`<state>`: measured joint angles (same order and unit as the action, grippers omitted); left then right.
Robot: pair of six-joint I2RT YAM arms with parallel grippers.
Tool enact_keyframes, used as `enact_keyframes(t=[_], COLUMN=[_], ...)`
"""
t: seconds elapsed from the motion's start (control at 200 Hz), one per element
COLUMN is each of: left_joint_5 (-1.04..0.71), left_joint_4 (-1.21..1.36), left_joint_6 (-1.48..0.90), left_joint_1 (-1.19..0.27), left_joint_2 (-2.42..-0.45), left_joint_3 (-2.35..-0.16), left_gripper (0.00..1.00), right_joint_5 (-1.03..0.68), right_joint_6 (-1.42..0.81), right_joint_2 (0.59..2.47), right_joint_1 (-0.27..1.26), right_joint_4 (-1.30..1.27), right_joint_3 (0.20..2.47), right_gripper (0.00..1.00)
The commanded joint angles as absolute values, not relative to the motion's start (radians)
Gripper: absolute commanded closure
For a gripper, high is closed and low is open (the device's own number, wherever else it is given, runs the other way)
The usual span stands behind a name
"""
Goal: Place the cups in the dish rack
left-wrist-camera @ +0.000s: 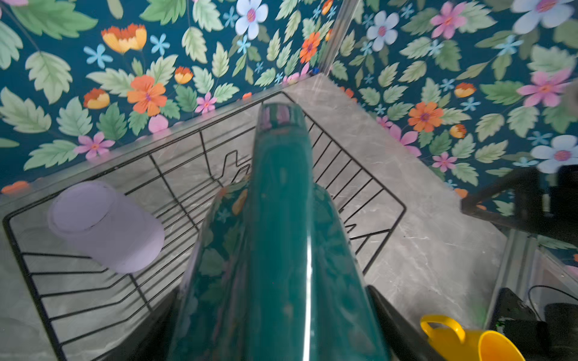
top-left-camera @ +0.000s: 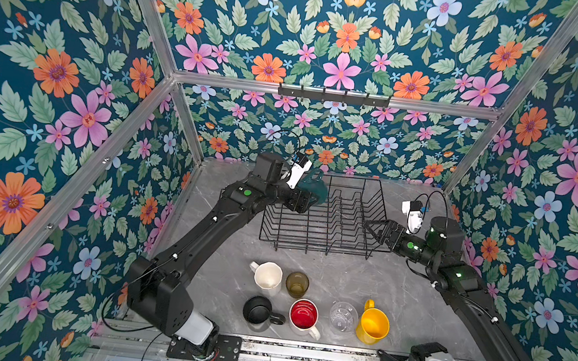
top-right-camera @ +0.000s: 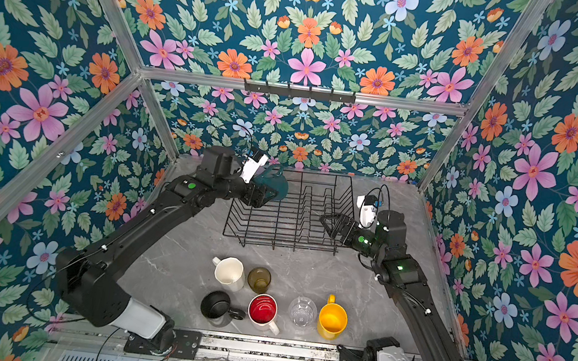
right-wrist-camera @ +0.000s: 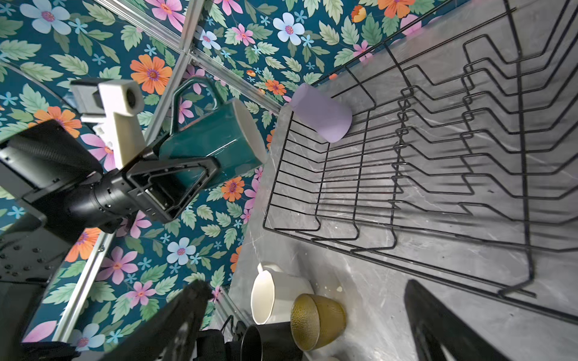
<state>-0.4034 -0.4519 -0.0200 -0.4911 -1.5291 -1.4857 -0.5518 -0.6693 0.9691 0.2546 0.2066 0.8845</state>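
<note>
My left gripper (top-left-camera: 309,201) is shut on the teal mug (top-left-camera: 316,190), holding it on its side above the far left corner of the black wire dish rack (top-left-camera: 351,211). In the left wrist view the teal mug (left-wrist-camera: 281,234) fills the space between the jaws. A lilac tumbler (right-wrist-camera: 322,114) lies on its side inside the dish rack (right-wrist-camera: 438,156) near that corner; both top views hide it. My right gripper (top-left-camera: 373,229) hangs open and empty at the rack's right side.
In front of the rack stand a cream-white mug (top-left-camera: 268,275), an amber glass (top-left-camera: 297,283), a black mug (top-left-camera: 257,309), a red-inside white mug (top-left-camera: 303,314), a clear glass (top-left-camera: 342,316) and a yellow mug (top-left-camera: 373,325). Flowered walls close in the grey table.
</note>
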Motion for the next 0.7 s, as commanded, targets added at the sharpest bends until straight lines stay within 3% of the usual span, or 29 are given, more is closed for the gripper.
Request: enact_keyframes(t=[0.0, 0.28, 0.695], left_joint_5=[-0.271, -0.058, 0.086], left_joint_4=[-0.566, -0.771, -0.872], left_joint_6=[0.003, 0.061, 0.092], left_joint_1=[-0.498, -0.518, -0.547], left_joint_2=[-1.574, -1.713, -1.842], left_joint_3=[-1.544, -1.675, -1.738], left_gripper=[1.00, 1.00, 1.00], right_joint_5=[-0.500, -0.494, -0.492], right_joint_6=[-0.618, -0.605, -0.591], right_joint_2=[0.959, 0.965, 0.965], right_joint_1=[0.255, 0.255, 0.255], right_joint_4=[0.226, 0.235, 0.243], right_joint_3=[0.885, 0.881, 0.873], right_gripper=[0.01, 0.01, 0.01])
